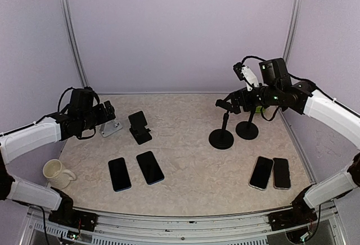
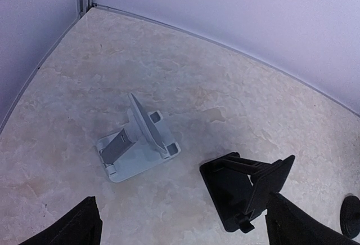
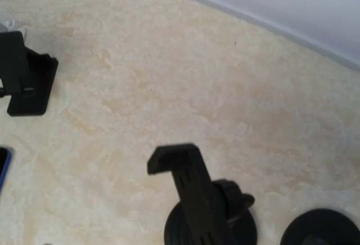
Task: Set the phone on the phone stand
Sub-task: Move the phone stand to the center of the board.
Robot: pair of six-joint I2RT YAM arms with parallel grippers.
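Several dark phones lie flat near the table's front: two at the left (image 1: pixel 119 173) (image 1: pixel 149 167) and two at the right (image 1: pixel 261 172) (image 1: pixel 281 173). A silver folding stand (image 1: pixel 111 128) (image 2: pixel 138 143) and a black folding stand (image 1: pixel 139 127) (image 2: pixel 250 188) sit at the back left. Two black round-base stands (image 1: pixel 221 138) (image 1: pixel 247 129) sit at the back right; the nearer one's clamp head (image 3: pixel 191 188) shows at the lower middle of the right wrist view. My left gripper (image 1: pixel 107 112) hovers open and empty over the silver stand. My right gripper (image 1: pixel 226 105) hovers above the clamp stand, holding nothing; its fingers are outside the wrist view.
A cream mug (image 1: pixel 56 172) stands at the front left. Walls with metal rails close the back and both sides. The black folding stand (image 3: pixel 25 79) and a phone's blue edge (image 3: pixel 3 169) show at the left of the right wrist view.
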